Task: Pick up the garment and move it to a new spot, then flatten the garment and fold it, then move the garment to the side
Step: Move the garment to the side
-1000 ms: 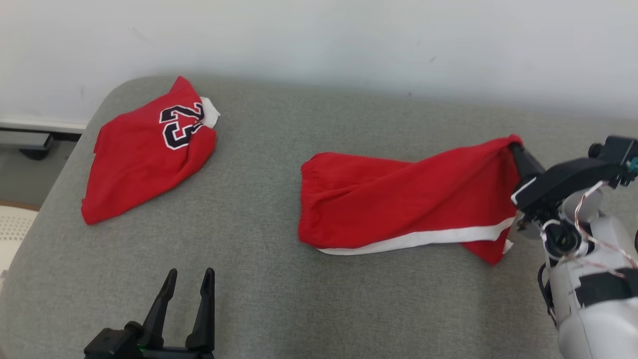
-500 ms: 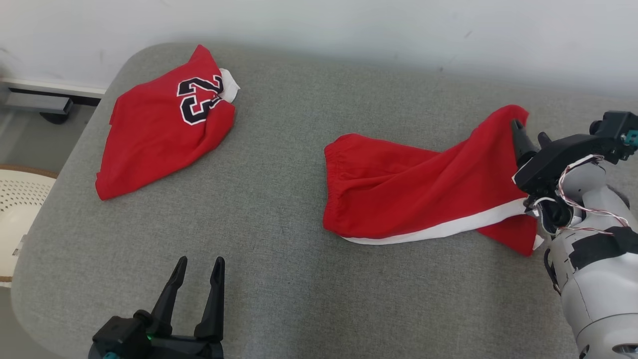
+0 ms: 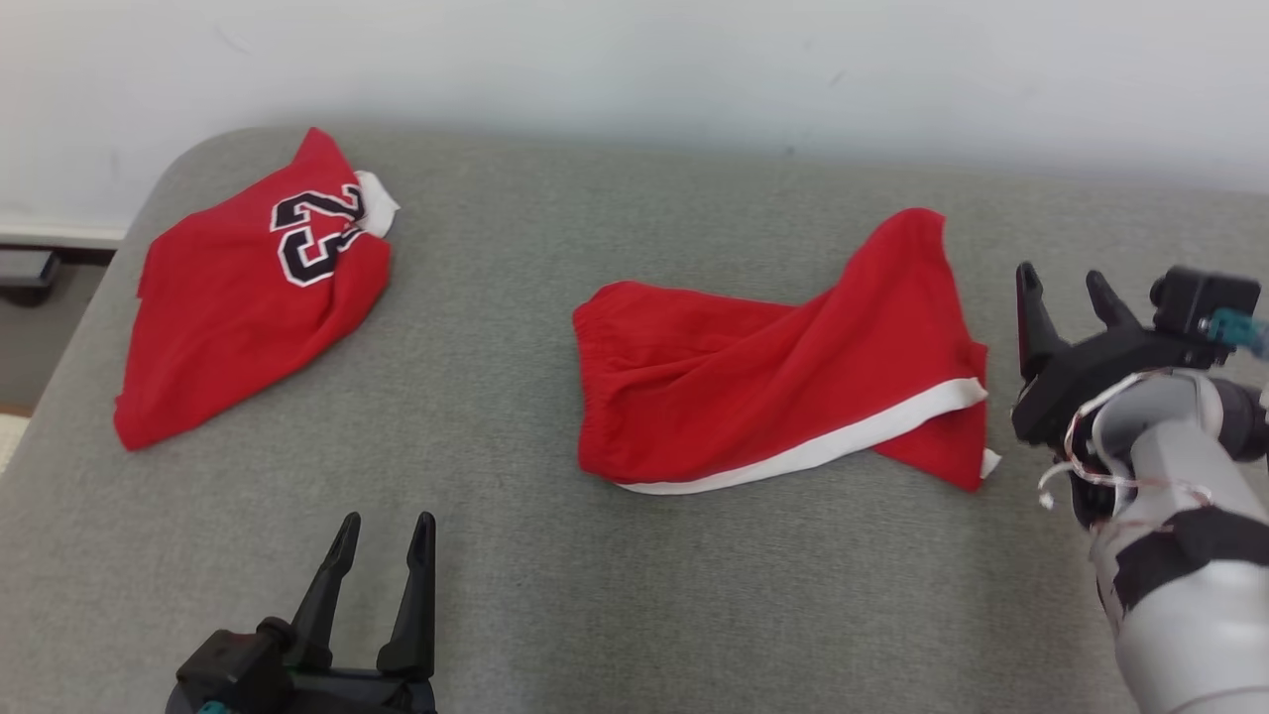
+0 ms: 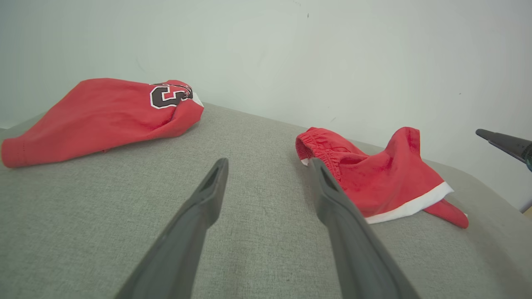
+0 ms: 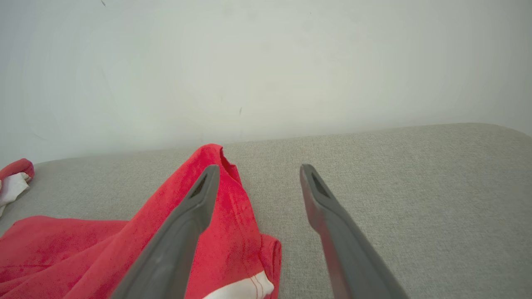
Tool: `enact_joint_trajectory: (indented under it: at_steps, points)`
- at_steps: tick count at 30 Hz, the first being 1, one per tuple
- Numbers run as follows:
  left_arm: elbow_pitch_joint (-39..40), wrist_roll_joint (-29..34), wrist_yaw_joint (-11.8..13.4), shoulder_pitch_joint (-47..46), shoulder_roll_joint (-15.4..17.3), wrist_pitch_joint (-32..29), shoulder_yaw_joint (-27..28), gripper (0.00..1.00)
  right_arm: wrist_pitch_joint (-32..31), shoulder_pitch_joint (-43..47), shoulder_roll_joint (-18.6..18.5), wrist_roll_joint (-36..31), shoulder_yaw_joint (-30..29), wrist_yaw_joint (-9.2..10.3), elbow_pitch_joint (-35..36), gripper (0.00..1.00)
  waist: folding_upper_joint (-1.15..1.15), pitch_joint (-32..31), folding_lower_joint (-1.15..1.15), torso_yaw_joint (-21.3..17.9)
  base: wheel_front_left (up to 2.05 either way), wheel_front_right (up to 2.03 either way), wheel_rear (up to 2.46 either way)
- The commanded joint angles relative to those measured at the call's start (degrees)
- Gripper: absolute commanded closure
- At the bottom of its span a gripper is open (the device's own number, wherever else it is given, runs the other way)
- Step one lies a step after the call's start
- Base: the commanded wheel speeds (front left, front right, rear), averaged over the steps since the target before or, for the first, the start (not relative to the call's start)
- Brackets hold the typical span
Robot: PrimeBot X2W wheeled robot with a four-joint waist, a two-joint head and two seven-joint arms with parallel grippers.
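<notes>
Sizing up the head view: shorts (image 3: pixel 773 387) lie rumpled right of centre on the cushion (image 3: pixel 615 595), long axis left to right, waistband left, hems right, one leg peaked toward the far wall. Right pincer (image 3: pixel 1061 275) spread, empty, just right of the hems. Left pincer (image 3: pixel 387 518) spread, empty, at the near edge. Step, by my reading: flattening. Next calls for pinching hem corners and drawing them out.

Left wrist view: the waistband end points toward this pincer (image 4: pixel 269 162).

Right wrist view: the peaked leg sits by one finger; contact unclear.

Crumpled red numbered jersey (image 3: pixel 238 317) on the far-left corner of the grey cushion (image 3: pixel 595 595), white wall (image 3: pixel 634 59) behind
</notes>
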State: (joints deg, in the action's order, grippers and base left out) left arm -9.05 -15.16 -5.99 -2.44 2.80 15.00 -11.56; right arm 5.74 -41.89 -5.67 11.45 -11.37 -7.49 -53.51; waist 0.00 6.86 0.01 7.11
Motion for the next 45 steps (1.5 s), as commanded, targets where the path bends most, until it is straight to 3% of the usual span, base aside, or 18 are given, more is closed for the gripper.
enact_joint_trajectory:
  at_steps: [1, 14, 30, 45]
  points:
    - [-0.19, 0.37, 0.1, 0.26, 0.2, 0.28, 0.31, 0.0, 2.04, 2.9, -0.1, -2.46, 0.42, 0.0, 1.87, 0.0, 0.0, -1.05, -0.01, -2.19, 0.0, 0.0, 0.0]
    - [-0.84, 0.59, 0.07, 0.44, 0.32, 0.28, 1.02, 0.0, 7.95, 19.69, 2.67, -13.76, 1.02, 0.01, 20.31, 0.0, 0.0, -2.17, -0.01, -6.6, 0.0, 0.0, 0.0]
    - [-3.07, -0.26, -0.17, 1.14, 0.28, 0.28, 0.16, 0.0, 6.78, 35.74, 2.7, -15.32, 5.38, 0.01, 37.1, 0.0, 0.0, -4.78, -0.01, -8.04, 0.0, 0.0, 0.0]
    - [-3.87, -0.49, 0.24, 2.39, 0.33, 0.28, 0.39, 0.0, 5.72, 41.1, 2.71, -13.36, 4.25, 0.01, 42.58, 0.0, 0.0, -6.95, -0.01, -8.68, 0.0, 0.0, 0.0]
